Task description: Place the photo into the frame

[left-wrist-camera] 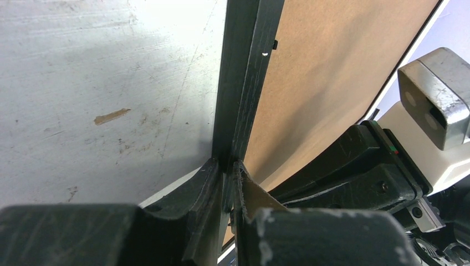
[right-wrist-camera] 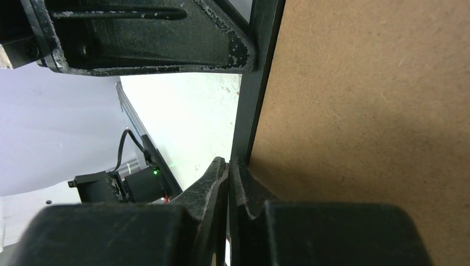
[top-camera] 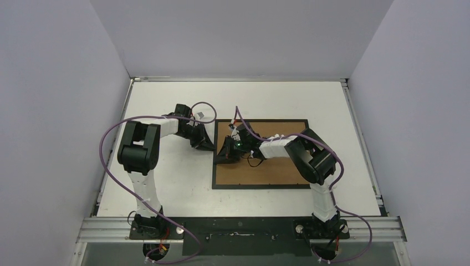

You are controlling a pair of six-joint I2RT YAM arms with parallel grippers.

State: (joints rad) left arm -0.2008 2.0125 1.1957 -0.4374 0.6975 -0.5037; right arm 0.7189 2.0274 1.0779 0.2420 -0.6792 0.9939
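Top view of a thin black frame (top-camera: 260, 187) lying back-up on the white desk (top-camera: 166, 183), with the brown cardboard backing (top-camera: 277, 166) uppermost and set within the rails. Left hand (top-camera: 206, 143) and right hand (top-camera: 224, 155) close together at the frame's left rail, one approaching from outside it, the other reaching across the backing. In the left wrist view, left hand clenched on the rail's thin black edge, a finger on either face. In the right wrist view, right hand likewise clamped shut on the same rail, just beside the backing's edge. No sign of the photo in any view; impossible to tell whether it lies beneath the backing or elsewhere.

Judged hazards:
- twisting or cracking of the slender rail through two neighbouring grips pulling unevenly;
- slipping of so narrow a pinch under the frame's weight during a lift;
- loss of the backing, and of anything under it, on tilting;
- collision between the two crowded hands.
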